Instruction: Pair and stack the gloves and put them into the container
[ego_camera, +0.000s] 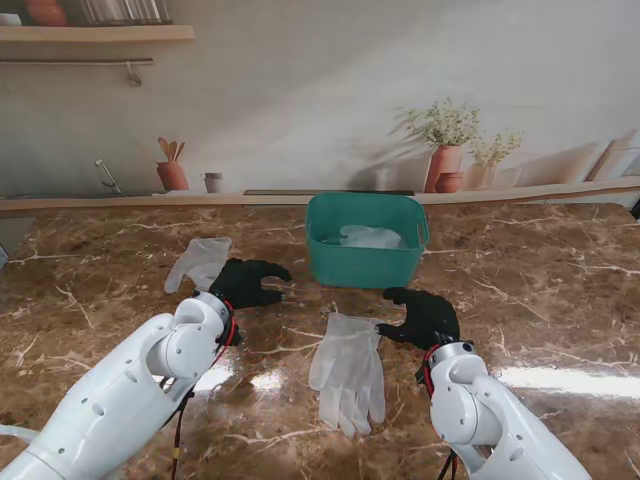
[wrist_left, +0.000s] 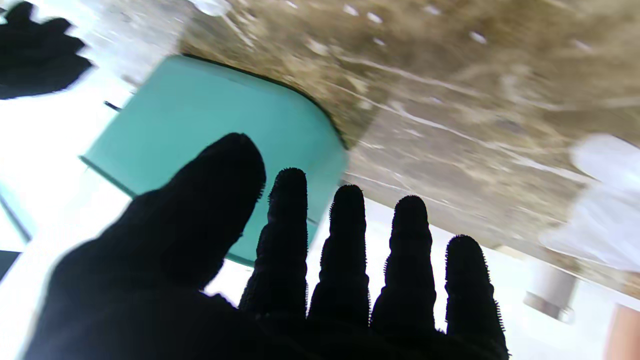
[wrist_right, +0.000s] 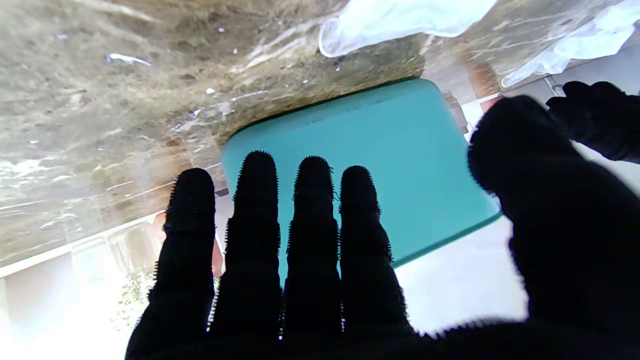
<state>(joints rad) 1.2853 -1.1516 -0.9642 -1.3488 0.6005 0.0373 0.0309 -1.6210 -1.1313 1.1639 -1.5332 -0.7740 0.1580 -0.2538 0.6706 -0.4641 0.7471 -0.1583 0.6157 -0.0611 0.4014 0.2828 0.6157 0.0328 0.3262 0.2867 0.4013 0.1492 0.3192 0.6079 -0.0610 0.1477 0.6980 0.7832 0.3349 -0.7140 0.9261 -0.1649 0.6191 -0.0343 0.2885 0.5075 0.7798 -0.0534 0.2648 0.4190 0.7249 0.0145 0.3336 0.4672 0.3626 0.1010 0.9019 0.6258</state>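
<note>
Two white robot arms rise at 7 and 5 o'clock. Left hand (ego_camera: 248, 283) and right hand (ego_camera: 424, 316) hover w/ fingers spread, holding nothing. Glove stack (ego_camera: 348, 370) lies at 6 o'clock on the marble tabletop (ego_camera: 540, 290); single glove (ego_camera: 200, 262) at 9; teal container (ego_camera: 364, 240) at 12, w/ gloves inside. Likely next: left hand grasps single glove for pairing.

Both arms (ego_camera: 120, 400) were glossy white, with rounded shells and small dark screw holes along the left forearm. Each ended in a five-fingered hand in black knitted fabric: the left hand (ego_camera: 245, 283) and the right hand (ego_camera: 425, 318). Red and black cables showed at each wrist (ego_camera: 229, 330). The fingertips (wrist_right: 257, 170) looked fuzzy-edged.
</note>
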